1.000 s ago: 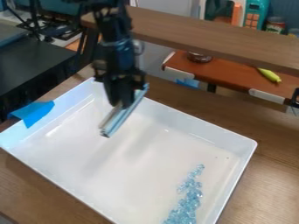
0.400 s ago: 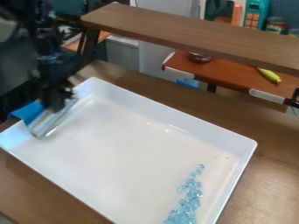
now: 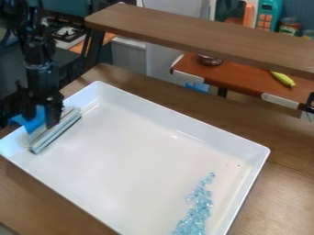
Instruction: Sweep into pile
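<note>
Camera view: blue beads (image 3: 195,213), lying in a strip near the right wall of the tray (image 3: 184,124). Scraper (image 3: 56,131), sitting by the tray's left wall, gripper (image 3: 43,123) clamping it; apparently a stroke is being set up, next calling for a level push beadward. Jar (image 3: 289,26), standing beyond the tray, label being unreadable.

The pincer (image 3: 44,120) holds a squeegee-like tool (image 3: 55,131) at the white tray's (image 3: 160,110) left side, well apart from blue beads (image 3: 197,209).

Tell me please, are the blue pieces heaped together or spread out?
Spread out: the blue pieces lie in a long strip inside the white tray, and the strip narrows at its far end.
</note>
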### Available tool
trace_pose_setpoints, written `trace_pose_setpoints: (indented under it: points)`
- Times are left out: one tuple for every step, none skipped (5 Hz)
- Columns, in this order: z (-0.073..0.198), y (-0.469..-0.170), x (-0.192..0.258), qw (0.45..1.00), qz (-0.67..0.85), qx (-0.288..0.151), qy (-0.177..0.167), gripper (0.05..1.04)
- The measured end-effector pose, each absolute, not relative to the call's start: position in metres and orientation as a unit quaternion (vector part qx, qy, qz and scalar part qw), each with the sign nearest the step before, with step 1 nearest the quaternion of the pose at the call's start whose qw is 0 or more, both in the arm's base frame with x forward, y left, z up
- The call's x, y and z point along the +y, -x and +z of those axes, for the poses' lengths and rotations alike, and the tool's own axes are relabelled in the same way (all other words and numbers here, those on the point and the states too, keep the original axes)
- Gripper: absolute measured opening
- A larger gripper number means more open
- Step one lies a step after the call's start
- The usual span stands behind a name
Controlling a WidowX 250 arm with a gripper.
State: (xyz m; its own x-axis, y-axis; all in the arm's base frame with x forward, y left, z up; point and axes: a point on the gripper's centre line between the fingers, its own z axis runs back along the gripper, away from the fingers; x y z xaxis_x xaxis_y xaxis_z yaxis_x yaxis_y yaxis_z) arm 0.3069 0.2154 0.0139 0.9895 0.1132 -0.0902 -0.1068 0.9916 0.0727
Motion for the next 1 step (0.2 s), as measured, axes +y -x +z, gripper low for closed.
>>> trace_pose_setpoints:
  points:
    - [0.0543, -0.3094, 0.2067, 0.997, 0.072, 0.038, -0.008, 1.005]
